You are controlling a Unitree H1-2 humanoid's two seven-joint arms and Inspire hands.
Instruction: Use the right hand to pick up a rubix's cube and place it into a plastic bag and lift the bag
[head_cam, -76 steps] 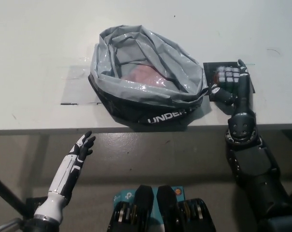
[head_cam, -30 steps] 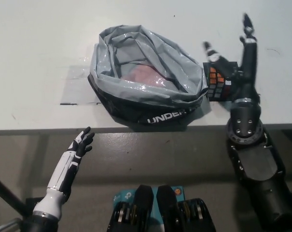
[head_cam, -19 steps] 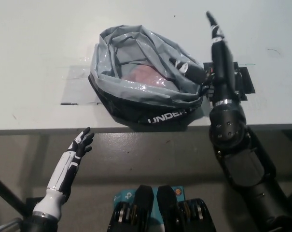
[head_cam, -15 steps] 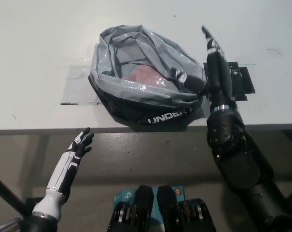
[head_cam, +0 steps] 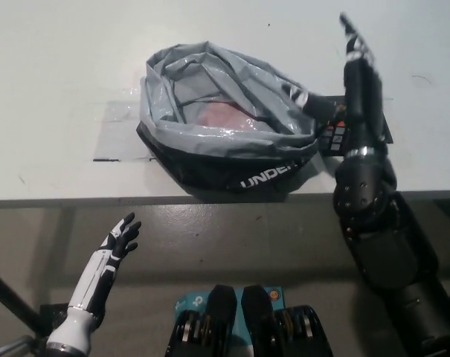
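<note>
The grey plastic bag (head_cam: pixel 210 137) with a black bottom lies open in the middle of the white table. My black right hand (head_cam: pixel 352 85) stands just right of it, fingers stretched out toward the far side and thumb (head_cam: pixel 305 98) against the bag's right rim. The Rubik's cube (head_cam: pixel 333 134) shows only in part, low beside my right wrist, on a black mat (head_cam: pixel 386 132). I cannot see any finger closed round it. My white left hand (head_cam: pixel 120 236) rests open below the table's front edge at the lower left.
Something pink (head_cam: pixel 223 115) lies inside the bag. A clear taped patch (head_cam: pixel 117 130) sits on the table left of the bag. The table's front edge (head_cam: pixel 98 199) runs across the view just in front of the bag.
My right hand has swung from the bag's right rim back to the right, fingers still outstretched. The bag has shifted a little. The left hand has sunk slightly.
</note>
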